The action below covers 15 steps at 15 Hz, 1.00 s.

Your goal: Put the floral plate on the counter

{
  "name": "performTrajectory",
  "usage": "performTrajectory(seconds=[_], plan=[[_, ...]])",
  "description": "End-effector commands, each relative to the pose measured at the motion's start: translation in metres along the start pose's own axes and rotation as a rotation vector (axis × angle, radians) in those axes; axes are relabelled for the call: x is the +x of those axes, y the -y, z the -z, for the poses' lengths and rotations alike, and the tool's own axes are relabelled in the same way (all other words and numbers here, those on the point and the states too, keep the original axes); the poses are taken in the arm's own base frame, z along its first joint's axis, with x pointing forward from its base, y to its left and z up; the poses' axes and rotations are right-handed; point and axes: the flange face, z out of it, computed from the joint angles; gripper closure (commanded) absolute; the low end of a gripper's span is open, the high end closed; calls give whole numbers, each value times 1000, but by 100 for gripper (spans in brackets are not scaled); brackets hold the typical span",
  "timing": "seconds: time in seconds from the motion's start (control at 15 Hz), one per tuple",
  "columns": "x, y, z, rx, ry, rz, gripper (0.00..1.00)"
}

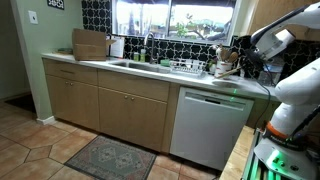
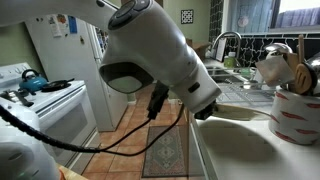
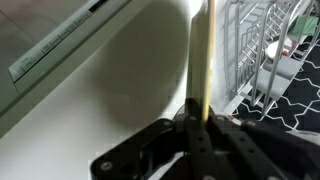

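Fingers (image 3: 188, 112) of the gripper (image 3: 200, 118) are clamped tight on the floral plate (image 3: 201, 50). In my wrist view I see the plate edge-on, as a thin cream strip running straight up from the jaws to the top of the picture. It hangs over the pale counter (image 3: 110, 90) and throws a soft shadow on it to one side. I cannot tell whether its far rim touches the surface. The white wire dish rack (image 3: 262, 50) stands just beside the plate, with a dark patterned surface (image 3: 290, 110) past it. In an exterior view the arm (image 1: 295, 80) reaches in over the end of the counter (image 1: 100, 64) above the dishwasher (image 1: 208, 125), well apart from the sink (image 1: 130, 65). In an exterior view the arm (image 2: 150, 50) fills the middle of the picture but I can see both jaws and plate below it.
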Motion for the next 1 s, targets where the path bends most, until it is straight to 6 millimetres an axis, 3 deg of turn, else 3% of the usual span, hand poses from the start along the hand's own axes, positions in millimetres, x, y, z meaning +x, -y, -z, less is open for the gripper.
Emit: performTrajectory(seconds=[0.0,0.33,0.93], plan=[[20,-15,5,85,51,-16,98],[43,-31,0,124,100,-11,98],[51,-12,-24,125,159,-7,98]])
